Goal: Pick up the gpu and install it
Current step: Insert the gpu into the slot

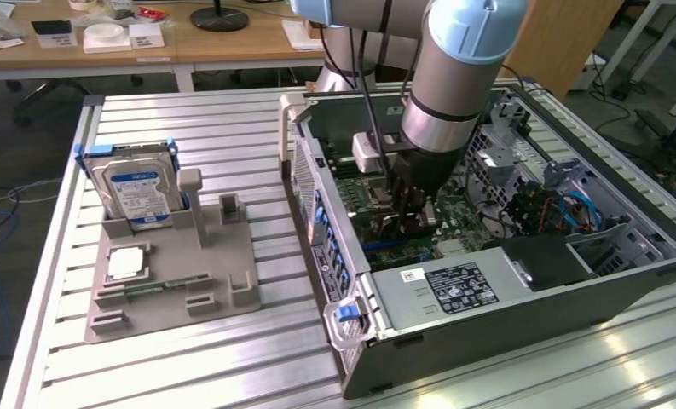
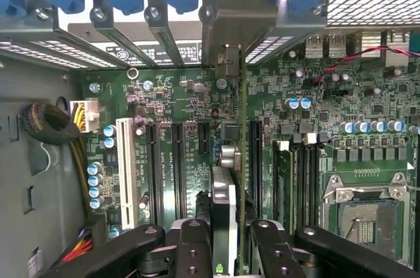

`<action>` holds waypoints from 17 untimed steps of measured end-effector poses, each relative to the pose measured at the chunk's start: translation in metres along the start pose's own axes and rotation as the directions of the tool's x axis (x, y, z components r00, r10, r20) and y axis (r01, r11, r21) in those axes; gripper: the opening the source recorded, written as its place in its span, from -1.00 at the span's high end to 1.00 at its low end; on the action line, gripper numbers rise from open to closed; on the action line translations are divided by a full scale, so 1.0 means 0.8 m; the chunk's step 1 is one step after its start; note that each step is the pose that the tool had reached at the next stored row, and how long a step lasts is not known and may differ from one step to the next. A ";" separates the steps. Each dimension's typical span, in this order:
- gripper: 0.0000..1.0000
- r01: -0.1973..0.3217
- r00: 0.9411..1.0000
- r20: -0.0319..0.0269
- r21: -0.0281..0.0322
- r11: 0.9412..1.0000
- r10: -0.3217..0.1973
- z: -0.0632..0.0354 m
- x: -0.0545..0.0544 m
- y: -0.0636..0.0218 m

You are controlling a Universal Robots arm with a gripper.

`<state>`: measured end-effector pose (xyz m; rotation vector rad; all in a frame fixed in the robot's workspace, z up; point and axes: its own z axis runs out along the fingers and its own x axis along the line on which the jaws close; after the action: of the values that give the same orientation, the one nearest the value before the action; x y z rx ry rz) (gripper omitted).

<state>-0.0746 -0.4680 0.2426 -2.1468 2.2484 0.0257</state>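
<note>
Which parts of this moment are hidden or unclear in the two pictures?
1. Exterior view: the tool is deep in the computer case; the arm and shadow hide what it holds.
2. Wrist view: the card is seen edge-on, so its face is hidden; its lower end is covered by the tool.
3. Wrist view: whether the card's edge sits in a slot of the motherboard cannot be told.

Light: bright, even, from overhead.
Glare: pale streaks along the desk (image 1: 201, 358) ribs near its front edge.
Shadow: inside the case (image 1: 610, 281).
Focus: close fingers (image 2: 190, 252) soft.
</note>
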 end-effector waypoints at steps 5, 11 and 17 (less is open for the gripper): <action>0.44 0.000 1.000 0.000 0.000 1.000 0.000 0.005 -0.001 0.000; 0.44 0.000 1.000 0.000 0.000 1.000 0.000 0.005 -0.001 0.000; 0.44 0.000 1.000 0.004 0.000 1.000 0.000 0.005 -0.001 0.001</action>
<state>-0.0750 -0.4670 0.2383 -2.1450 2.2464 0.0300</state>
